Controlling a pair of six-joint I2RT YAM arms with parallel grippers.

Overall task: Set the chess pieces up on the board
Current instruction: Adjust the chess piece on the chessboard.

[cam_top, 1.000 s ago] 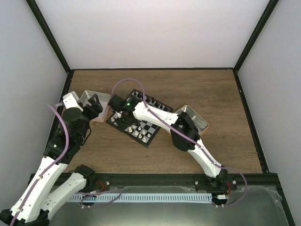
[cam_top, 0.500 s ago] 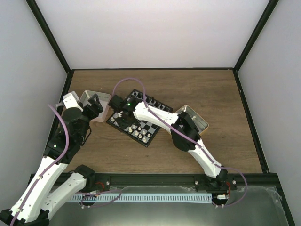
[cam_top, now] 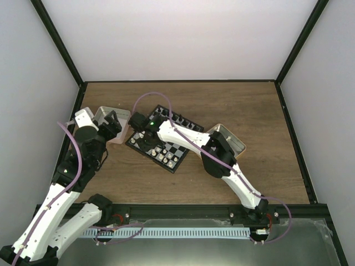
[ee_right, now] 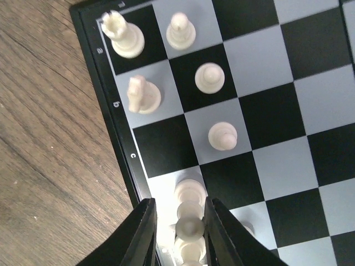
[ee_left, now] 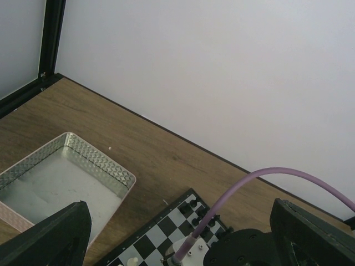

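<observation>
Right fingers [ee_right: 143, 233] bracket a cream chess piece [ee_right: 189, 221] on an edge square of the board [ee_right: 277, 111]; gripped or not, I cannot tell. Left fingers [ee_left: 50, 238] gape wide by the tin [ee_left: 66, 177].

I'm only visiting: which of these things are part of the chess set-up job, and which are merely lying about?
Part of the job:
- the board
- the white and black chess pieces
- the right hand, straddling one white piece

Lying about:
- two metal trays, one left and one right
- the left hand, open and holding nothing
</observation>
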